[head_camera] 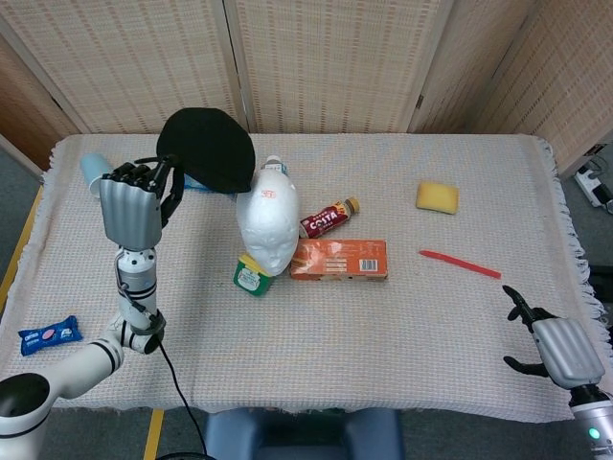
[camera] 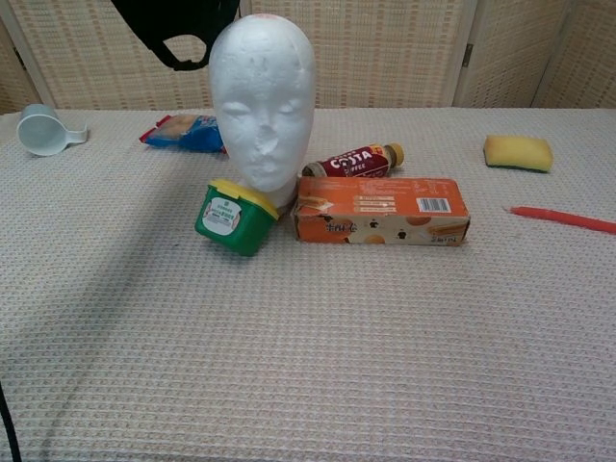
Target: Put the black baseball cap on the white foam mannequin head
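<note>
The white foam mannequin head (head_camera: 267, 218) stands upright mid-table, bare on top, face toward me (camera: 262, 101). My left hand (head_camera: 132, 208) holds the black baseball cap (head_camera: 207, 149) by its edge, raised high and just left of the mannequin head's top. In the chest view only the cap's lower rim and strap (camera: 181, 29) hang in at the top edge, left of the head. My right hand (head_camera: 557, 346) hovers above the table's front right corner, fingers spread, holding nothing.
A green tub with yellow lid (head_camera: 251, 274) and an orange carton (head_camera: 339, 259) lean against the head's base. A Costa bottle (head_camera: 328, 218), snack bag (camera: 183, 132), pale blue cup (camera: 42, 129), yellow sponge (head_camera: 437, 197), red pen (head_camera: 460, 264) and blue wrapper (head_camera: 47, 335) lie around.
</note>
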